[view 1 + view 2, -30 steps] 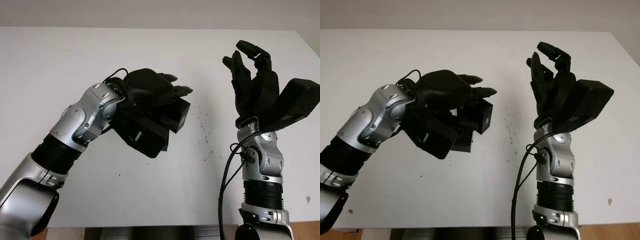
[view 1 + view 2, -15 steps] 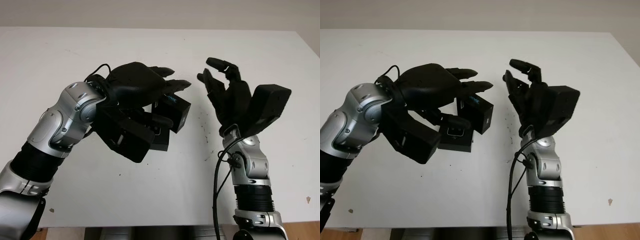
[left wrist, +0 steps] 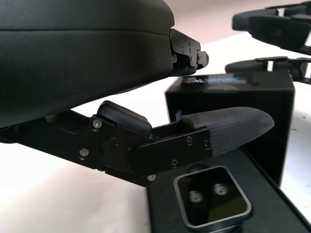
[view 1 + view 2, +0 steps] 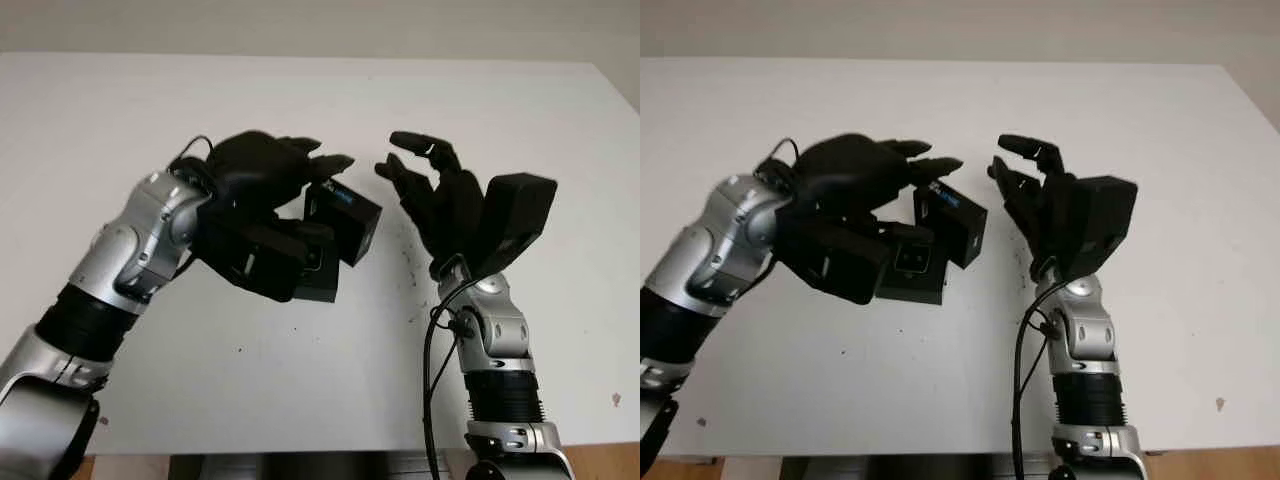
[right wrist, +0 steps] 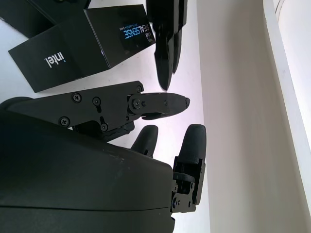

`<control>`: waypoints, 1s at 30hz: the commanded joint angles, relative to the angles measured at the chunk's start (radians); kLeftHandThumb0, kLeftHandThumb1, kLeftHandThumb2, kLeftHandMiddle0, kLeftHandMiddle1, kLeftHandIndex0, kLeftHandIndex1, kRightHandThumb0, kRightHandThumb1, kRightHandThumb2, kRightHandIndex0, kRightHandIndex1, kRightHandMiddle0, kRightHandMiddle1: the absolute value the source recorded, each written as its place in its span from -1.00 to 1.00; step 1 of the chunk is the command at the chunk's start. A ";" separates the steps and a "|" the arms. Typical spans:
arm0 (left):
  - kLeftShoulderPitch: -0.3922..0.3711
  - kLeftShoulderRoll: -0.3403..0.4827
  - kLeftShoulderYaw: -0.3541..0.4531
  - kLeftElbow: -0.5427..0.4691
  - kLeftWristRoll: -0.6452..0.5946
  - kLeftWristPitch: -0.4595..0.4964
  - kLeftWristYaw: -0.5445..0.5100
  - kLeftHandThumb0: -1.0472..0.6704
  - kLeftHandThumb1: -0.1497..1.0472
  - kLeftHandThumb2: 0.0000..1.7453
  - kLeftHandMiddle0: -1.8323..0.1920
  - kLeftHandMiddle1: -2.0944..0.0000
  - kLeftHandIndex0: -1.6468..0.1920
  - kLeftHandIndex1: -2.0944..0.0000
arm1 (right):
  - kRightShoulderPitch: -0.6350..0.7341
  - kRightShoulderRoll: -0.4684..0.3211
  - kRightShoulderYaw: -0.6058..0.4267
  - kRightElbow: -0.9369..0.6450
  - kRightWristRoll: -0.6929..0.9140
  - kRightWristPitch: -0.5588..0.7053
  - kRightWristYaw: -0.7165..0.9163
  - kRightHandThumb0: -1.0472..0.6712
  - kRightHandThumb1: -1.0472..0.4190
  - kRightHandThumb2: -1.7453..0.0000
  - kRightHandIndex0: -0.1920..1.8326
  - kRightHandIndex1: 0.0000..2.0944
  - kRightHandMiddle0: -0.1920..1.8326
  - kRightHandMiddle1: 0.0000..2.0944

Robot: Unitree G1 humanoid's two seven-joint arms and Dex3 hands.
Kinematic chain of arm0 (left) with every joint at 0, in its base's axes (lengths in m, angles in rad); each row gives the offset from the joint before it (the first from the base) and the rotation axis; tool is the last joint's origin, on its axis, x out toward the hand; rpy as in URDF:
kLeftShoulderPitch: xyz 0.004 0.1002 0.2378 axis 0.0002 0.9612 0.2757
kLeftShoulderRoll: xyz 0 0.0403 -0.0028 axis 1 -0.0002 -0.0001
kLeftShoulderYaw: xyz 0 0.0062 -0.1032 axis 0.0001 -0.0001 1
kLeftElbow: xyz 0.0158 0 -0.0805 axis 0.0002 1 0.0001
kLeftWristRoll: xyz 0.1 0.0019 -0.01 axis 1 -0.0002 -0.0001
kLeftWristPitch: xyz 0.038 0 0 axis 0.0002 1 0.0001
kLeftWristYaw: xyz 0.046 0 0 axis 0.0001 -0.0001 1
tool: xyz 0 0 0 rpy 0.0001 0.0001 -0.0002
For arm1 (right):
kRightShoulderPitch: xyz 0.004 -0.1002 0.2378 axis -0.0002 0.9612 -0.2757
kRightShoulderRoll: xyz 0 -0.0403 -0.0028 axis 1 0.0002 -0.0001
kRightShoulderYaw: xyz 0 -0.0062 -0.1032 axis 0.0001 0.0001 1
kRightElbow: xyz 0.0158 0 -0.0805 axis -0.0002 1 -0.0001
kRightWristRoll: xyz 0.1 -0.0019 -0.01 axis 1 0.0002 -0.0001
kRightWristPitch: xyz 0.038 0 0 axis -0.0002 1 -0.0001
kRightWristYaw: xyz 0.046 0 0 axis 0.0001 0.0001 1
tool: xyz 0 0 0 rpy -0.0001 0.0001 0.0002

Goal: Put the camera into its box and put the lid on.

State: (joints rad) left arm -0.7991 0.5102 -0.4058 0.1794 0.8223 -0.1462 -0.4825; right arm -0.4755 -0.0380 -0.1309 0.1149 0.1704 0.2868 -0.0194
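My left hand (image 4: 322, 198) is open around the black box lid (image 4: 348, 222), fingers over its top edge and thumb (image 3: 218, 128) near its side. The lid stands by itself beside the black box (image 4: 322, 282), which lies on the white table. The camera (image 3: 212, 204) sits inside the box, its lenses facing up. My right hand (image 4: 408, 165) is open and raised just right of the lid, fingertips a short way from it. The lid's printed face (image 5: 82, 43) appears close in front of the right hand's fingers.
The white table (image 4: 300, 400) spreads wide around the box, with a few small dark specks (image 4: 410, 270) right of it. Its far edge meets a pale wall, and the front edge runs below both forearms.
My left hand has moved a little to the left. The right hand has dropped and swung left, ending near the lid's right side.
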 commanded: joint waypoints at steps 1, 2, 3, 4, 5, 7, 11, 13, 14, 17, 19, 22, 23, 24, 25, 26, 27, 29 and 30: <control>-0.047 -0.033 -0.022 0.029 0.008 -0.010 0.023 -0.89 1.00 -0.11 0.80 0.97 0.83 0.98 | 0.007 -0.007 -0.009 -0.019 -0.001 -0.001 -0.002 -0.10 -1.00 0.75 -0.73 0.12 -0.83 0.36; -0.052 -0.044 -0.027 0.043 0.007 -0.010 0.028 -0.89 1.00 -0.12 0.81 0.97 0.83 0.98 | 0.006 -0.006 -0.013 -0.018 0.001 -0.006 -0.003 -0.10 -1.00 0.75 -0.74 0.12 -0.83 0.36; -0.056 -0.054 -0.031 0.053 0.005 -0.009 0.029 -0.89 1.00 -0.12 0.81 0.97 0.83 0.98 | 0.005 -0.004 -0.017 -0.020 0.003 -0.006 -0.008 -0.09 -1.00 0.75 -0.74 0.12 -0.83 0.36; -0.059 -0.062 -0.036 0.062 0.005 -0.008 0.029 -0.89 1.00 -0.13 0.82 0.97 0.84 0.97 | 0.003 -0.003 -0.022 -0.021 0.007 -0.010 -0.009 -0.09 -1.00 0.74 -0.74 0.11 -0.83 0.35; -0.063 -0.070 -0.042 0.073 0.008 -0.008 0.031 -0.89 1.00 -0.14 0.82 0.97 0.84 0.97 | 0.000 -0.002 -0.027 -0.026 0.007 -0.010 -0.017 -0.09 -1.00 0.73 -0.75 0.12 -0.84 0.36; -0.068 -0.083 -0.054 0.091 0.011 -0.010 0.035 -0.89 1.00 -0.14 0.82 0.96 0.84 0.97 | -0.006 -0.005 -0.035 -0.031 0.005 -0.020 -0.028 -0.08 -1.00 0.72 -0.75 0.13 -0.85 0.37; -0.064 -0.092 -0.059 0.111 -0.008 -0.025 0.036 -0.89 1.00 -0.17 0.83 0.96 0.83 0.96 | -0.017 -0.010 -0.047 -0.051 0.010 0.003 -0.039 -0.10 -1.00 0.71 -0.78 0.13 -0.87 0.39; -0.054 -0.084 -0.055 0.091 -0.022 -0.029 0.018 -0.90 1.00 -0.18 0.82 0.96 0.82 0.95 | -0.019 -0.015 -0.052 -0.059 0.016 0.007 -0.034 -0.12 -1.00 0.72 -0.80 0.14 -0.88 0.41; -0.048 -0.075 -0.052 0.070 -0.029 -0.030 0.001 -0.90 1.00 -0.18 0.82 0.96 0.82 0.95 | -0.019 -0.015 -0.056 -0.062 0.019 0.007 -0.036 -0.13 -1.00 0.73 -0.81 0.14 -0.89 0.41; -0.035 -0.045 -0.046 0.006 -0.046 -0.038 -0.050 -0.91 1.00 -0.15 0.81 0.95 0.81 0.94 | -0.022 -0.011 -0.064 -0.075 0.024 0.021 -0.049 -0.13 -1.00 0.74 -0.82 0.15 -0.90 0.41; -0.023 -0.026 -0.040 -0.034 -0.059 -0.044 -0.076 -0.92 1.00 -0.16 0.80 0.94 0.80 0.94 | -0.023 -0.011 -0.064 -0.081 0.022 0.026 -0.058 -0.11 -1.00 0.72 -0.82 0.15 -0.90 0.41; -0.015 0.001 -0.037 -0.069 -0.061 -0.058 -0.095 -0.92 1.00 -0.17 0.77 0.93 0.77 0.93 | -0.023 -0.013 -0.065 -0.083 0.020 0.018 -0.061 -0.09 -1.00 0.70 -0.82 0.17 -0.89 0.41; -0.016 0.008 -0.039 -0.069 -0.055 -0.062 -0.097 -0.92 1.00 -0.17 0.75 0.93 0.75 0.93 | -0.024 -0.015 -0.066 -0.080 0.019 0.010 -0.060 -0.10 -1.00 0.71 -0.82 0.18 -0.89 0.42; -0.017 0.012 -0.040 -0.068 -0.051 -0.064 -0.097 -0.92 1.00 -0.17 0.75 0.93 0.74 0.93 | -0.024 -0.017 -0.067 -0.078 0.018 0.006 -0.058 -0.10 -1.00 0.72 -0.82 0.19 -0.89 0.43; -0.019 0.016 -0.041 -0.060 -0.049 -0.068 -0.094 -0.92 1.00 -0.17 0.74 0.93 0.74 0.93 | -0.025 -0.019 -0.068 -0.077 0.017 0.003 -0.058 -0.10 -1.00 0.72 -0.82 0.19 -0.89 0.44; -0.020 0.019 -0.042 -0.054 -0.047 -0.071 -0.094 -0.92 1.00 -0.17 0.72 0.92 0.72 0.92 | -0.025 -0.020 -0.070 -0.078 0.017 0.003 -0.058 -0.10 -1.00 0.71 -0.81 0.21 -0.88 0.44; -0.022 0.021 -0.043 -0.050 -0.046 -0.072 -0.095 -0.92 1.00 -0.17 0.71 0.92 0.71 0.92 | -0.026 -0.021 -0.071 -0.078 0.018 0.004 -0.058 -0.10 -1.00 0.71 -0.81 0.21 -0.88 0.44; -0.024 0.029 -0.047 -0.041 -0.048 -0.077 -0.110 -0.92 1.00 -0.17 0.66 0.90 0.67 0.91 | -0.023 -0.023 -0.076 -0.088 0.024 0.010 -0.055 -0.10 -1.00 0.70 -0.80 0.23 -0.88 0.45; -0.022 0.034 -0.047 -0.041 -0.052 -0.078 -0.122 -0.92 1.00 -0.17 0.63 0.89 0.66 0.91 | -0.020 -0.023 -0.078 -0.096 0.027 0.012 -0.054 -0.09 -1.00 0.70 -0.81 0.23 -0.88 0.44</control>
State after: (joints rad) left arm -0.8219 0.5317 -0.4514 0.1305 0.7727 -0.2202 -0.5897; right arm -0.4863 -0.0494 -0.2038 0.0500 0.1920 0.3037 -0.0760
